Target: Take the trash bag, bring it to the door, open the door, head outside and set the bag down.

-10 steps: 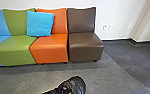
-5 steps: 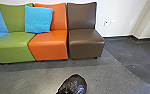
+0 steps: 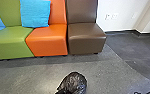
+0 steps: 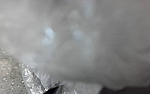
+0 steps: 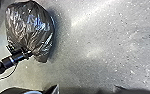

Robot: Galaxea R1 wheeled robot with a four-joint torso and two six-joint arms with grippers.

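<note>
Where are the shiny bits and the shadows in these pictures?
Right wrist view: glints on the trash bag, a shadow beside it, bright glare on the floor. Head view: shine on the brown seat, shade below it. Left wrist view: pale bluish glints.

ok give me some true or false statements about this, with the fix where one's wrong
1. The left hand grips the trash bag at its gathered end. True.
2. The blue cushion lies on the floor. False: it leans against the seat backs, where green and orange meet.
3. The brown chair stands beside the orange seat. True.
4. The trash bag is white. False: it is black.
5. The green seat comes between the orange seat and the brown chair. False: it is on the orange seat's other side.
</note>
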